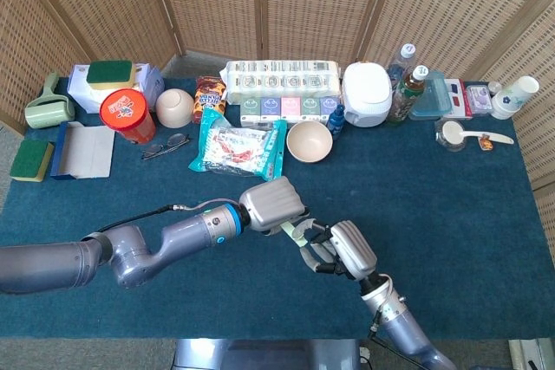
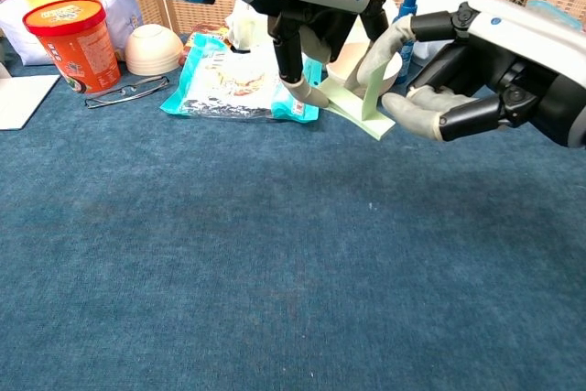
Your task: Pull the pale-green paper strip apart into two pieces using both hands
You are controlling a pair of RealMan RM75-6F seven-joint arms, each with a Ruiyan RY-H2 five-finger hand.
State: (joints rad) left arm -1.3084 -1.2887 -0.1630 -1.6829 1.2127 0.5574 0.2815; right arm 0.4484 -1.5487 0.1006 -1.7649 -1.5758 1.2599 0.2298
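Note:
My left hand (image 2: 316, 6) hangs over the middle of the table and pinches one end of the pale-green paper strip (image 2: 352, 109) between its fingertips. The strip bends, one part lying flat and one standing upright. My right hand (image 2: 476, 80) is close on the right, its forefinger curled over the upright part and its thumb just short of the strip's low end. A gap remains between that finger and thumb. In the head view the strip (image 1: 295, 233) shows as a small sliver between the left hand (image 1: 273, 204) and the right hand (image 1: 342, 249).
Behind the hands lie a blue snack bag (image 1: 238, 146) and a beige bowl (image 1: 309, 140). A red tub (image 1: 127, 114), glasses (image 1: 165, 145), boxes, bottles and a white cooker (image 1: 366, 93) line the back. Blue cloth (image 2: 229, 272) covers the table in front.

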